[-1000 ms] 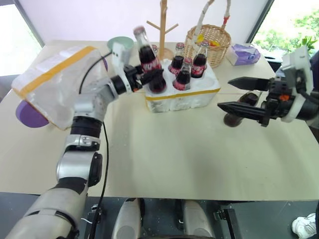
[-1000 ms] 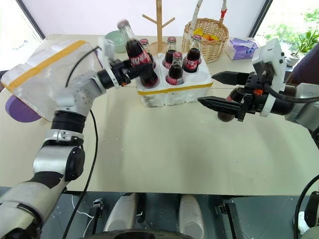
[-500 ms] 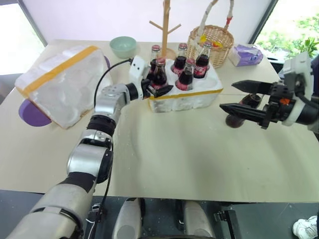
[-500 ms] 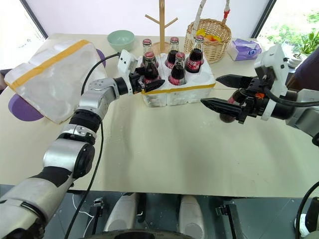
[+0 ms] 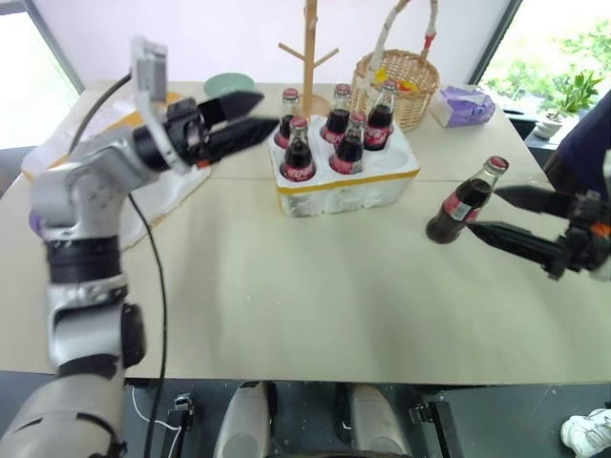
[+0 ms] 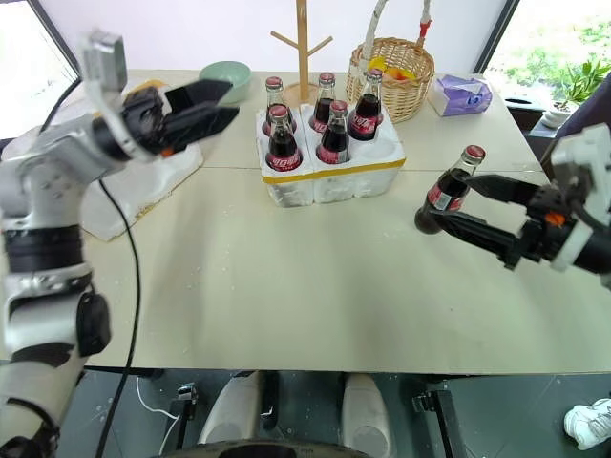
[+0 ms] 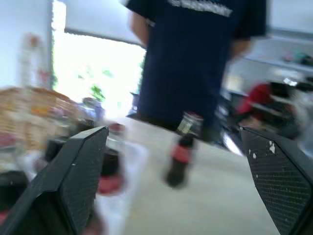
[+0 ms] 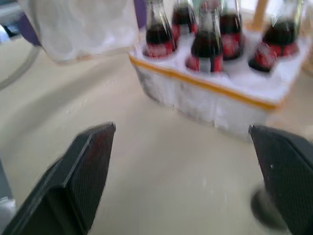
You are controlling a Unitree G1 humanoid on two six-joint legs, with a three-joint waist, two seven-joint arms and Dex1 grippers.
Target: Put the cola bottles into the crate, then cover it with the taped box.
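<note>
The crate (image 5: 348,179), a low white foam block with a thin yellow band, stands at the table's middle back with several cola bottles (image 5: 298,151) upright in its holes. One more cola bottle (image 5: 463,200) stands on the table to the right. My right gripper (image 5: 480,210) is open, and its fingertips reach that bottle's sides without closing on it. My left gripper (image 5: 269,110) is open and empty, raised to the left of the crate. The taped box (image 6: 143,191) lies at the left, mostly hidden behind my left arm.
A wicker basket (image 5: 401,81), a wooden peg stand (image 5: 310,48), a green bowl (image 5: 227,84) and a purple tissue pack (image 5: 463,103) line the back of the table. A person in a dark shirt (image 7: 195,58) stands beyond the right side.
My left gripper let go of the bottle it had set into the crate, opened, and drew back up and to the left. My right gripper pulled back to the right, uncovering the loose bottle.
</note>
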